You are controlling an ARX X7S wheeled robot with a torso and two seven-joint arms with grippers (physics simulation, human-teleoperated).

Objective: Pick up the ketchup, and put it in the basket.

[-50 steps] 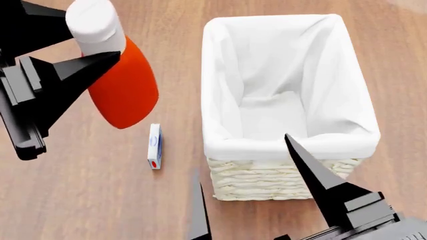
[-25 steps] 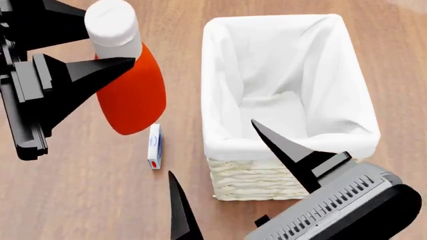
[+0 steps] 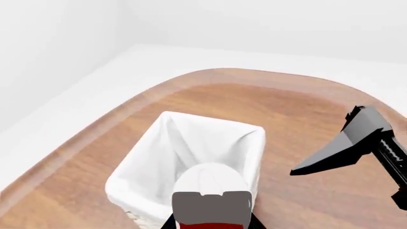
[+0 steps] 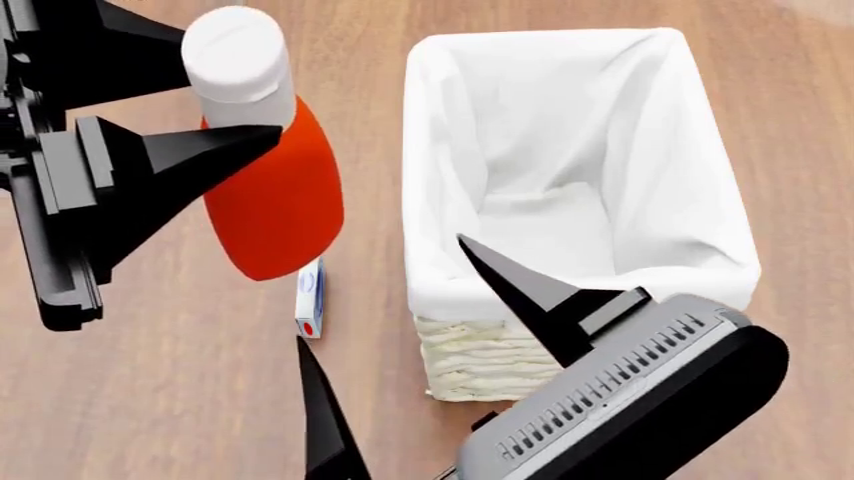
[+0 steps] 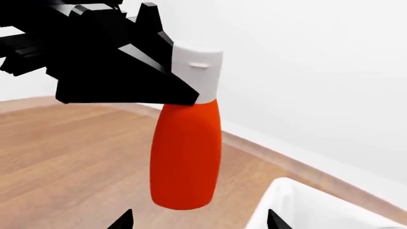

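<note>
The ketchup (image 4: 274, 200), an orange-red bottle with a white cap, hangs in the air, held at its neck by my left gripper (image 4: 220, 105), which is shut on it. It is left of the basket (image 4: 574, 190), above the table, not over the rim. The right wrist view shows the ketchup (image 5: 186, 152) upright in the left gripper (image 5: 168, 78). In the left wrist view the cap (image 3: 210, 198) fills the foreground with the basket (image 3: 190, 157) beyond. My right gripper (image 4: 400, 350) is open and empty in front of the basket.
A small blue-and-white box (image 4: 310, 295) lies on the wooden table (image 4: 160, 400) between the ketchup and the basket's front left corner. The table's curved edge (image 3: 95, 124) runs past the basket, with white floor beyond.
My left gripper has carried the ketchup a little right, toward the basket. My right arm has come up and left into view, its open fingers now in front of the basket.
</note>
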